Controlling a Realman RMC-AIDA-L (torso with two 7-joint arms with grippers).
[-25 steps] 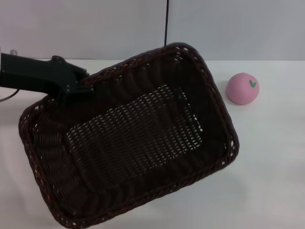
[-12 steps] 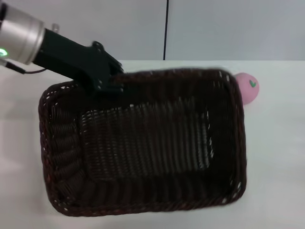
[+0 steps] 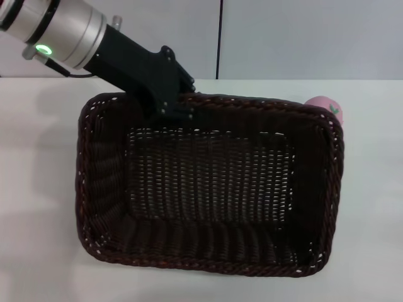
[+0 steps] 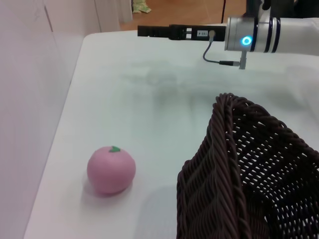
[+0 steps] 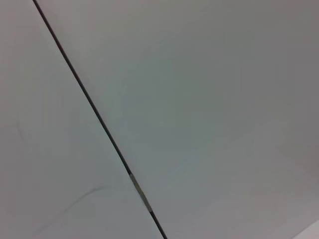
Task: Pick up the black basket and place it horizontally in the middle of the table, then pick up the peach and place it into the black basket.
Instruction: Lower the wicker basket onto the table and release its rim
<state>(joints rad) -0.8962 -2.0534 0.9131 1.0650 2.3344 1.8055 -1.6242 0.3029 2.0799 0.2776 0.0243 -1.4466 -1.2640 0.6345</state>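
Observation:
The black basket (image 3: 208, 189) lies lengthwise left to right over the white table (image 3: 38, 189), opening up. My left gripper (image 3: 181, 108) is shut on its far rim, left of the middle. I cannot tell whether the basket rests on the table. The pink peach (image 3: 324, 104) peeks out behind the basket's far right corner, mostly hidden. In the left wrist view the peach (image 4: 111, 170) sits on the table beside the basket's corner (image 4: 239, 169), apart from it. My right gripper (image 4: 149, 31) shows only there, far off at the table's edge.
A grey wall with a dark vertical seam (image 3: 220, 38) stands behind the table. The right arm's silver wrist with a blue light (image 4: 251, 36) hangs over the table's far side in the left wrist view. The right wrist view shows only wall.
The left arm has swung right and carried the basket from a tilted diagonal pose to a level left-right one. The basket's corner now covers most of the peach.

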